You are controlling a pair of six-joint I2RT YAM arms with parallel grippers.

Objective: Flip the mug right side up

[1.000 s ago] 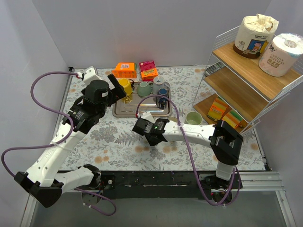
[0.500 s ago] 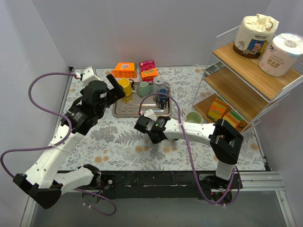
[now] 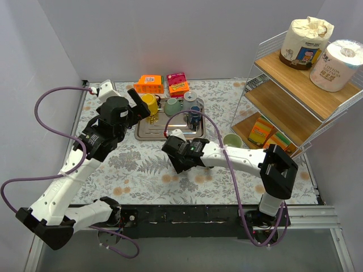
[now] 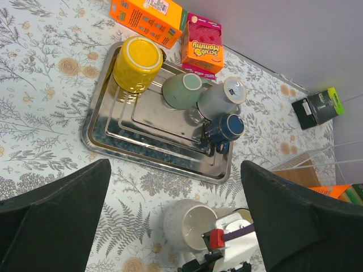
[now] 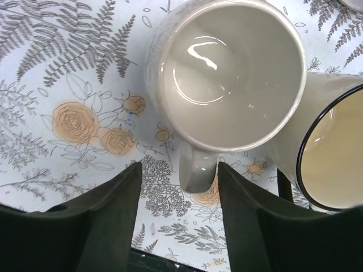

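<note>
A white speckled mug (image 5: 227,73) stands upright on the floral tablecloth with its mouth facing up. It also shows in the left wrist view (image 4: 184,224). Its handle (image 5: 198,170) points toward my right gripper (image 5: 180,221) and lies in the gap between the open fingers without being pinched. In the top view my right gripper (image 3: 177,154) is low over the table in front of the tray and covers the mug. My left gripper (image 3: 136,105) is open and empty, raised above the tray's left end.
A steel tray (image 4: 102,136) holds a yellow mug (image 4: 136,62), a green mug (image 4: 181,90), a grey mug (image 4: 224,96) and a blue mug (image 4: 224,127). A cream cup with a dark rim (image 5: 334,158) stands close to the right of the white mug. Two boxes (image 3: 149,84) lie behind the tray. A wire shelf rack (image 3: 295,96) is at the right.
My right arm has shifted a little to the right and its gripper has edged along with it. The left arm has barely moved.
</note>
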